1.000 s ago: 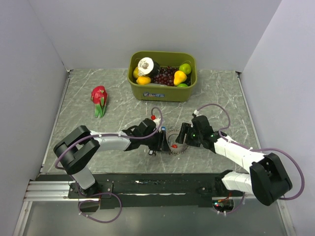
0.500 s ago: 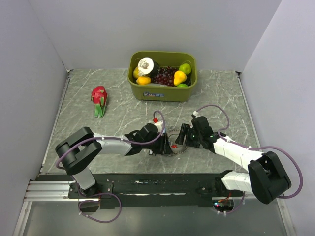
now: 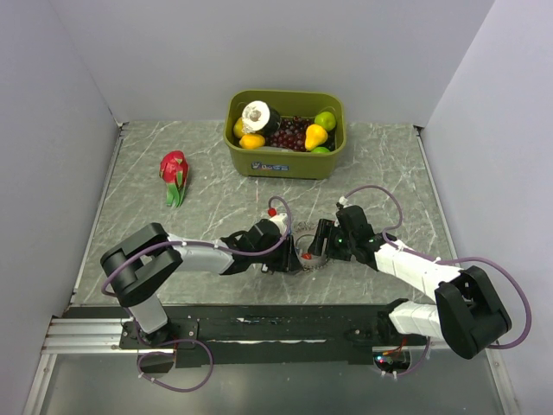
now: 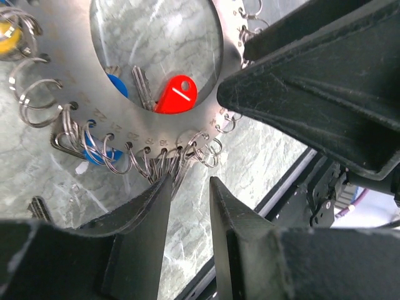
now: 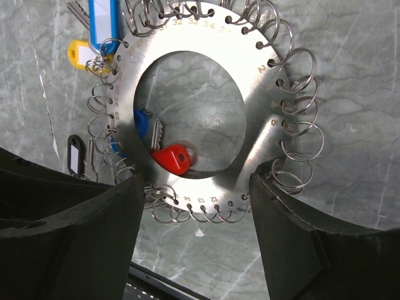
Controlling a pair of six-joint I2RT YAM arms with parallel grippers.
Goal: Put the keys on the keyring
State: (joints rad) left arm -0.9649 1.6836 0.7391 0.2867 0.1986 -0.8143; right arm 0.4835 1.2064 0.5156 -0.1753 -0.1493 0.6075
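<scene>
The keyring (image 3: 309, 246) is a flat silvery disc with numbered holes and small wire rings round its rim, lying on the marble table between my arms. It fills the left wrist view (image 4: 150, 122) and the right wrist view (image 5: 262, 94). A red-headed key (image 5: 172, 156) and a blue-headed key (image 5: 142, 119) lie in its middle opening. A blue tag (image 5: 102, 22), a yellow key (image 5: 78, 53) and a black key (image 5: 76, 153) lie at its outer rim. My left gripper (image 4: 189, 187) is narrowly open, its tips at the rim's small rings. My right gripper (image 5: 197, 178) is wide open, astride the ring's near rim.
An olive bin (image 3: 285, 164) of toy fruit stands at the back middle. A red and green dragon fruit toy (image 3: 174, 173) lies at the back left. The black base rail (image 3: 276, 328) runs along the near edge.
My left gripper has moved a little to the right, closer against the keyring's rim. The right arm and the keyring have barely moved.
</scene>
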